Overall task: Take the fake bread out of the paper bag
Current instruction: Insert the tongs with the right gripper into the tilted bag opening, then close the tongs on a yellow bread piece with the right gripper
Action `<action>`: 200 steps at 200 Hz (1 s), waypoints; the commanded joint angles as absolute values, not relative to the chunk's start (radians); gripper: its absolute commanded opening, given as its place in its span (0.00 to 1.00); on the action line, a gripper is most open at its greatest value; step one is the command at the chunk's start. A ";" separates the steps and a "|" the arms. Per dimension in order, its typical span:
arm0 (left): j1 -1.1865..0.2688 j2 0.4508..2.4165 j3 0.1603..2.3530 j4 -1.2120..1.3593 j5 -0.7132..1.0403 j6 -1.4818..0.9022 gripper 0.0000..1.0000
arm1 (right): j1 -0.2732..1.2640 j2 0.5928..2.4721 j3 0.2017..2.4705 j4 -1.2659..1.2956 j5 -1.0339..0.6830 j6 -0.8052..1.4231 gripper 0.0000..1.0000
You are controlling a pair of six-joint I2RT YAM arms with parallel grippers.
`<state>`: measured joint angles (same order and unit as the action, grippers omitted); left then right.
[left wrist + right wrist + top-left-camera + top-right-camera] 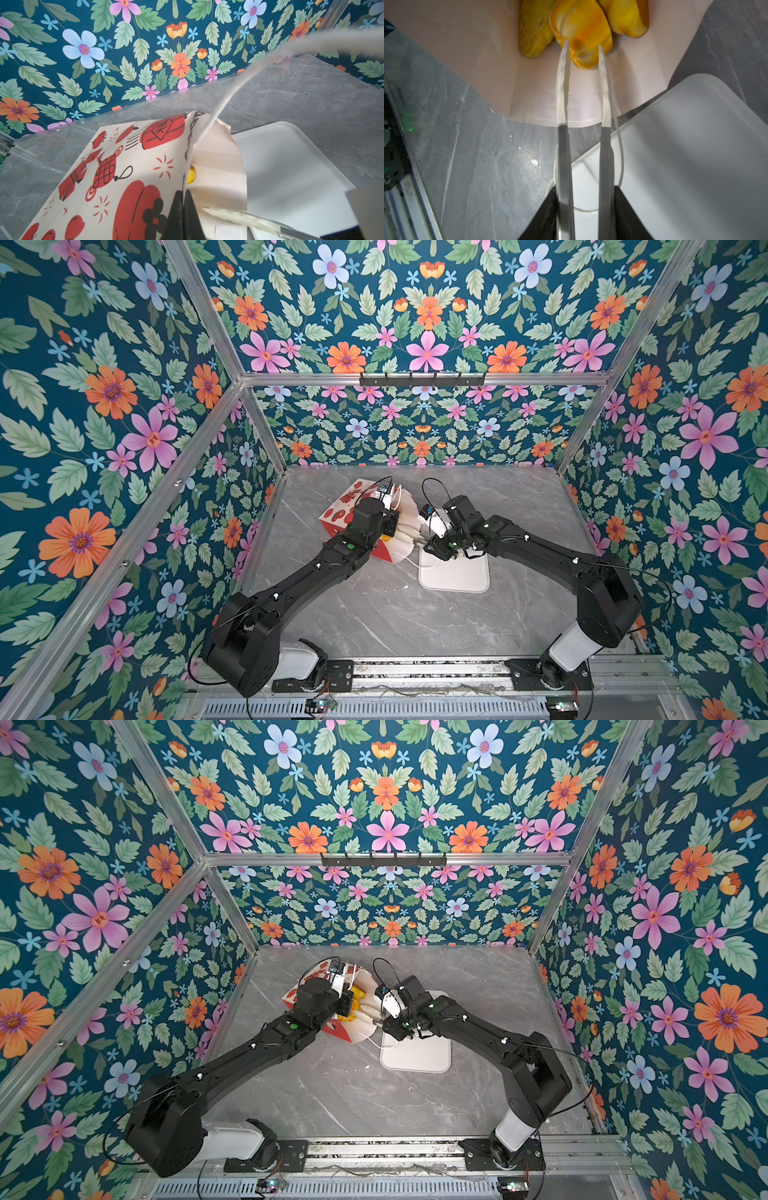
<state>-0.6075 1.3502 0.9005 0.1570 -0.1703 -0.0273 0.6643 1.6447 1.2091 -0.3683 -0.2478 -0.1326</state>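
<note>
In both top views the paper bag point(353, 506) lies on its side on the grey marbled tabletop point(374, 614), with its mouth turned toward the white tray point(457, 578) just beside it. The left pincer point(392, 526) sits at the upper rim of the mouth, where yellow fake bread point(356, 996) shows inside. The right pincer point(413, 539) reaches into the mouth from the tray side. In the left wrist view, the 2 black fingers point(176, 207) of the left pincer point(182, 199) are pressed together on the printed edge of the bag point(124, 166), holding that edge raised. A bit of yellow bread point(191, 174) peeps out from inside, a white cord handle point(228, 93) arcs across, and the tray point(291, 166) lies past the mouth. In the right wrist view, the right pincer point(583, 44) stands narrowly parted. Its 2 white fingertips point(601, 62) lie on either side of the near end of a glossy orange-yellow pastry point(583, 25). This is the middle 1 of 3 bread pieces lying inside the bag point(467, 41). Whether the tips press it cannot be told. A corner of the tray point(695, 145) sits just beside the bag's rim.
</note>
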 commanded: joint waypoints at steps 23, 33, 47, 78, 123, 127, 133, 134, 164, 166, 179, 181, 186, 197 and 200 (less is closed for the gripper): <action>-0.607 1.342 0.911 0.180 -0.174 -0.034 0.00 | 0.664 1.649 1.226 -0.322 -0.248 -0.145 0.45; -0.606 1.343 0.910 0.179 -0.175 -0.033 0.00 | 0.666 1.649 1.221 -0.318 -0.261 -0.143 0.45; -0.606 1.343 0.911 0.178 -0.176 -0.034 0.00 | 0.665 1.649 1.216 -0.318 -0.264 -0.142 0.46; -0.607 1.341 0.910 0.178 -0.176 -0.031 0.00 | 0.665 1.643 1.204 -0.334 -0.271 -0.159 0.48; -0.606 1.335 0.907 0.175 -0.179 -0.031 0.00 | 0.666 1.636 1.174 -0.339 -0.268 -0.163 0.49; -0.606 1.335 0.905 0.176 -0.178 -0.031 0.00 | 0.665 1.638 1.174 -0.339 -0.269 -0.163 0.49; -0.606 1.333 0.905 0.176 -0.178 -0.032 0.00 | 0.664 1.641 1.172 -0.336 -0.264 -0.160 0.49; -0.606 1.332 0.905 0.176 -0.178 -0.031 0.00 | 0.664 1.642 1.172 -0.336 -0.263 -0.160 0.49; -0.606 1.332 0.907 0.176 -0.175 -0.034 0.00 | 0.665 1.649 1.177 -0.315 -0.254 -0.147 0.49; -0.606 1.332 0.907 0.176 -0.175 -0.034 0.00 | 0.665 1.650 1.177 -0.312 -0.252 -0.147 0.49; -0.606 1.333 0.907 0.175 -0.171 -0.035 0.00 | 0.665 1.649 1.181 -0.307 -0.249 -0.143 0.49; -0.606 1.332 0.907 0.176 -0.170 -0.035 0.00 | 0.664 1.649 1.182 -0.307 -0.249 -0.142 0.49; -0.606 1.332 0.907 0.176 -0.170 -0.036 0.00 | 0.665 1.649 1.184 -0.305 -0.249 -0.140 0.50; -0.606 1.332 0.907 0.176 -0.169 -0.038 0.00 | 0.665 1.684 1.187 -0.303 -0.252 -0.139 0.50; -0.606 1.333 0.907 0.176 -0.168 -0.039 0.00 | 0.665 1.686 1.187 -0.301 -0.252 -0.137 0.50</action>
